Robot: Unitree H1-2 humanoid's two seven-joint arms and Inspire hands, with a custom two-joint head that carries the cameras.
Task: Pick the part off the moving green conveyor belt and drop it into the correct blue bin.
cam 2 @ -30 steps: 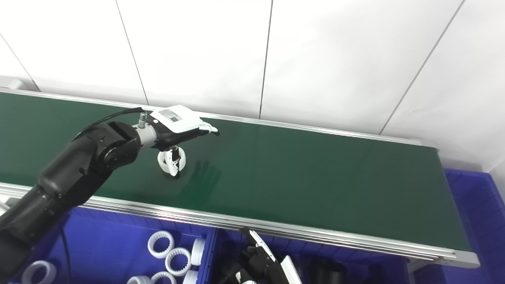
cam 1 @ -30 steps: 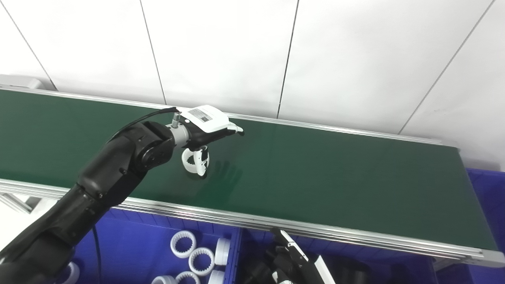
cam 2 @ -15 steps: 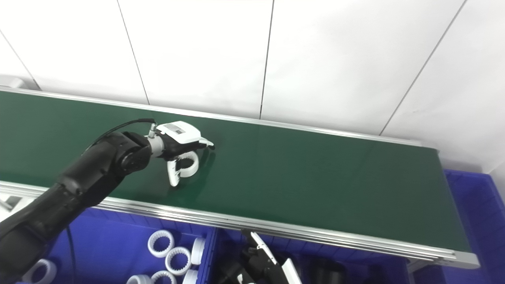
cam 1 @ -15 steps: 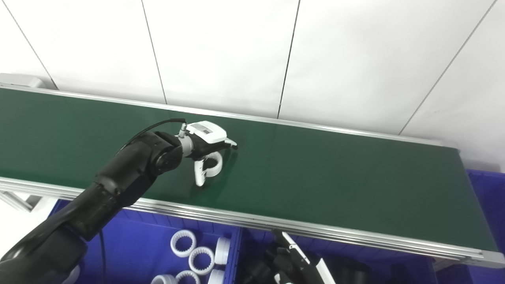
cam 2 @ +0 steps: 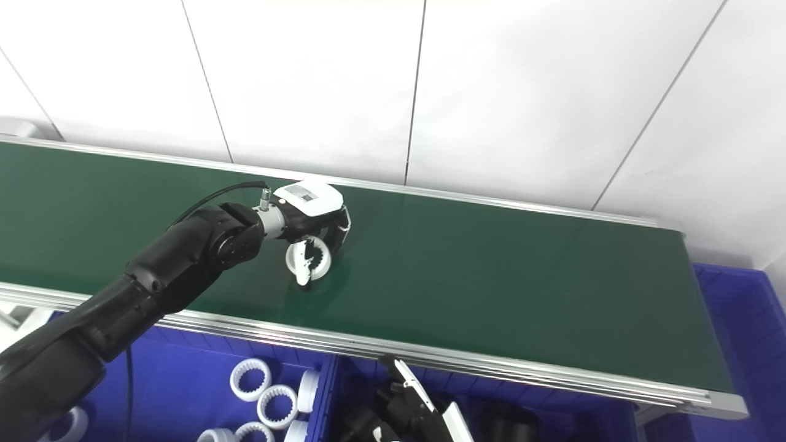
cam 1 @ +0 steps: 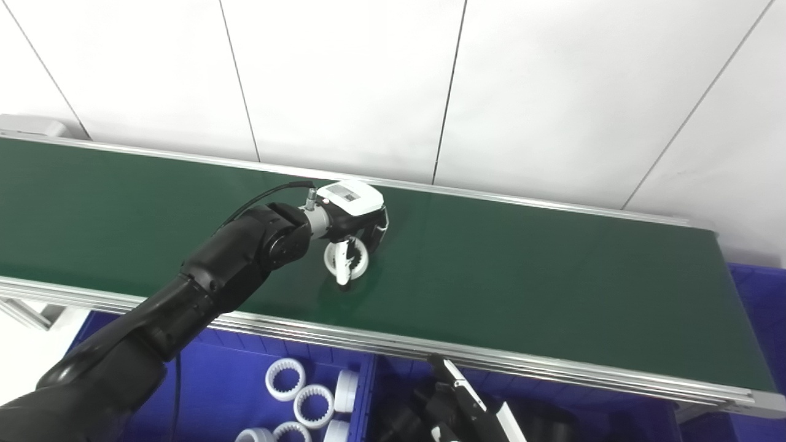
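gripping white ring [cam 1: 345, 260] under left hand [cam 1: 355, 212], on green belt [cam 1: 522, 276]

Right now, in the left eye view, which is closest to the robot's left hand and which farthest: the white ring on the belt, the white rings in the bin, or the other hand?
1. White ring, under the left hand, at its fingers.
2. White rings in the blue bin, below the belt, nearer the camera.
3. Right hand, bottom edge, farthest.

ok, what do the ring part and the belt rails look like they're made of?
Ring part: likely moulded plastic; uniform matte white, toothed inner edge. Belt rails: look like extruded aluminium; silvery brushed sheen, lengthwise grooves. Belt: dark green, faintly glossy, probably PVC or rubber.
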